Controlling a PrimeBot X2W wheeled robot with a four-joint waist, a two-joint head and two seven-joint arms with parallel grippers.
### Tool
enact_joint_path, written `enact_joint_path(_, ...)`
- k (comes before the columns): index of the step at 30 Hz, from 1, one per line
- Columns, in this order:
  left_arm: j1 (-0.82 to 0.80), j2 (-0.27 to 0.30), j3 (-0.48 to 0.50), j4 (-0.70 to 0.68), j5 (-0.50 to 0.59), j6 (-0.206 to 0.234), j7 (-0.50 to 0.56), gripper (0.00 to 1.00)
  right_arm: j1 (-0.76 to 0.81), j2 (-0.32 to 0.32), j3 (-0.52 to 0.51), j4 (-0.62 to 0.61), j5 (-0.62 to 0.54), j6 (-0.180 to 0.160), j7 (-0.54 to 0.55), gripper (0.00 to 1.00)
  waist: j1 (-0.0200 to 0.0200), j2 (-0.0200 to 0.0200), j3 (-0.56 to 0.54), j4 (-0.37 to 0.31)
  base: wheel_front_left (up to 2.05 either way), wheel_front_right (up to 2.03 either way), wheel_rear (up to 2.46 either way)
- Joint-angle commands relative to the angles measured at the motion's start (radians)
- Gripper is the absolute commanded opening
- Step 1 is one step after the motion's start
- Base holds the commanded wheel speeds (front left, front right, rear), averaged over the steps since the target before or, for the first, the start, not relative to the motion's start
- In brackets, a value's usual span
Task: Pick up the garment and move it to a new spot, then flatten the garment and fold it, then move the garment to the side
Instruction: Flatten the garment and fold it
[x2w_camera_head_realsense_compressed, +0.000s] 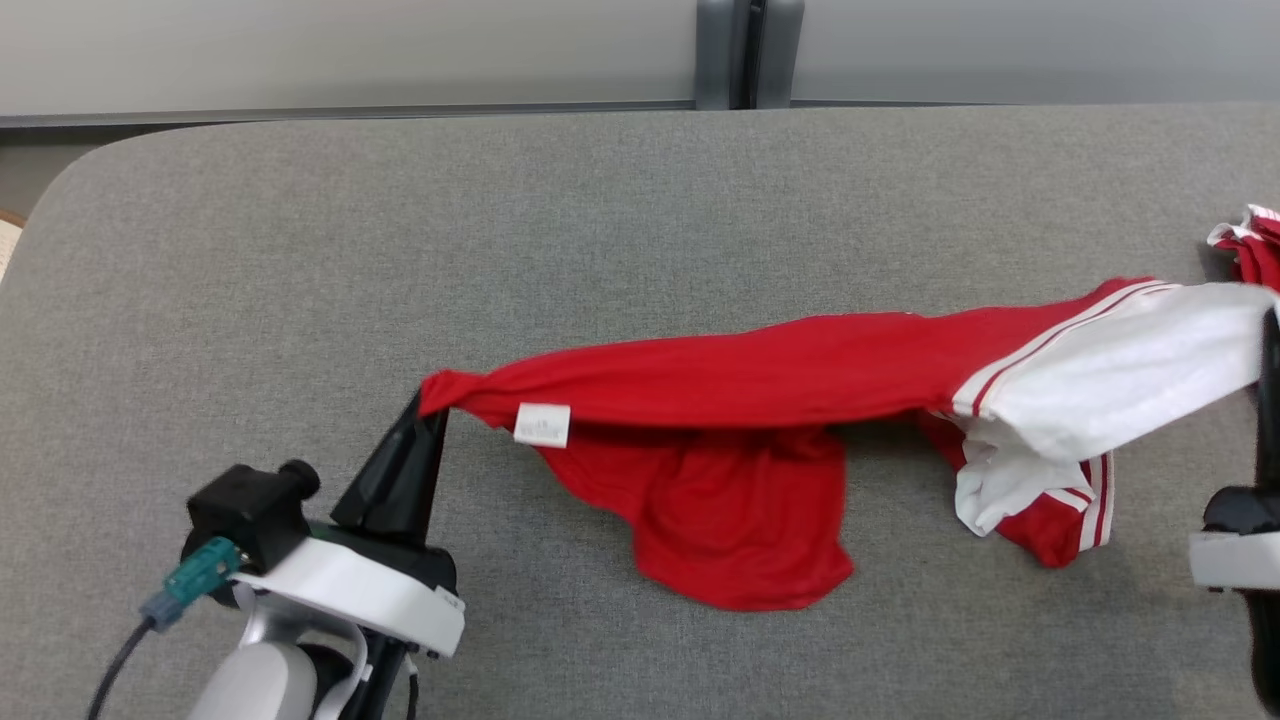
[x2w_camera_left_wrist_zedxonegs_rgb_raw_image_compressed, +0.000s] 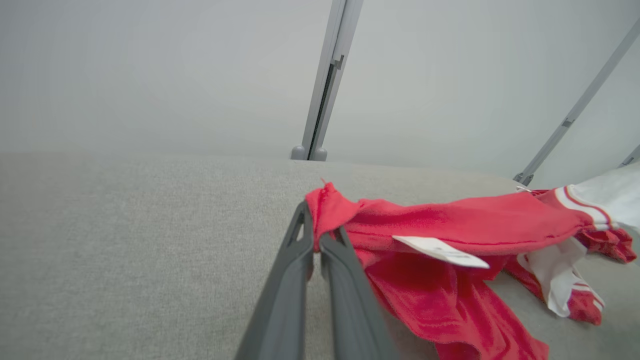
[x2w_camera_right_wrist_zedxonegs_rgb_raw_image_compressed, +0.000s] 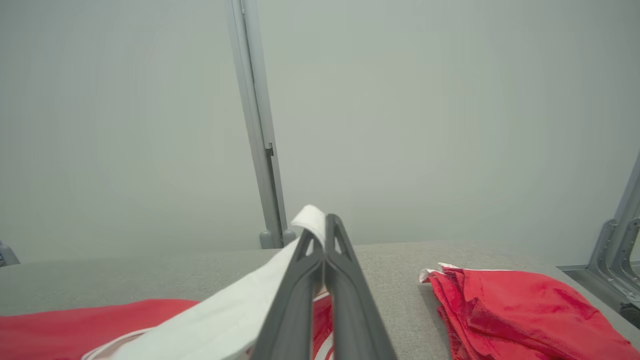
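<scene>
The garment (x2w_camera_head_realsense_compressed: 740, 400) is a red shirt with white, red-striped sleeves, strung out across the grey table (x2w_camera_head_realsense_compressed: 600, 220) between my two grippers. Its middle sags onto the cloth surface, and a white tag (x2w_camera_head_realsense_compressed: 542, 424) hangs near its left end. My left gripper (x2w_camera_head_realsense_compressed: 430, 405) is shut on the bunched red corner, which pokes out at the fingertips in the left wrist view (x2w_camera_left_wrist_zedxonegs_rgb_raw_image_compressed: 316, 240). At the right edge of the head view, my right gripper (x2w_camera_head_realsense_compressed: 1272, 320) is shut on the white sleeve. The right wrist view shows the white fabric (x2w_camera_right_wrist_zedxonegs_rgb_raw_image_compressed: 215, 320) pinched between that gripper's closed fingers (x2w_camera_right_wrist_zedxonegs_rgb_raw_image_compressed: 324, 235).
A second red garment (x2w_camera_right_wrist_zedxonegs_rgb_raw_image_compressed: 520, 310) lies folded at the table's far right (x2w_camera_head_realsense_compressed: 1255, 245), close beside my right gripper. A grey post (x2w_camera_head_realsense_compressed: 748, 50) stands against the pale wall behind the table. The table's rounded left corner (x2w_camera_head_realsense_compressed: 60, 190) is at the far side.
</scene>
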Motion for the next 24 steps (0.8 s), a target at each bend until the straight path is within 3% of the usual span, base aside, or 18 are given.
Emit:
enact_joint_path(1,-0.027,0.01,0.013,-0.028,-0.006,0.005,0.003,0.0,-0.018,-0.01,-0.002,-0.03,-0.009,-0.001,0.004,0.0,0.0,0.0,-0.008,0.001,0.0,0.0,0.0)
enact_joint_path(13,-0.21,0.061,0.081,-0.288,0.033,0.044,0.039,0.0,-0.218,-0.113,-0.003,-0.321,-0.051,-0.001,0.075,0.0,0.0,0.0,-0.088,-0.001,0.0,0.0,0.0)
enact_joint_path(18,-0.301,0.073,0.111,-0.344,0.045,0.065,0.058,0.0,-0.313,-0.149,-0.011,-0.342,-0.03,-0.001,0.101,0.0,0.0,0.0,-0.104,-0.001,0.0,0.0,0.0)
enact_joint_path(24,-0.389,0.082,0.129,-0.324,0.028,0.068,0.086,0.0,-0.399,-0.15,0.013,-0.307,-0.006,-0.001,0.11,0.0,0.0,0.0,-0.094,-0.005,0.0,0.0,0.0)
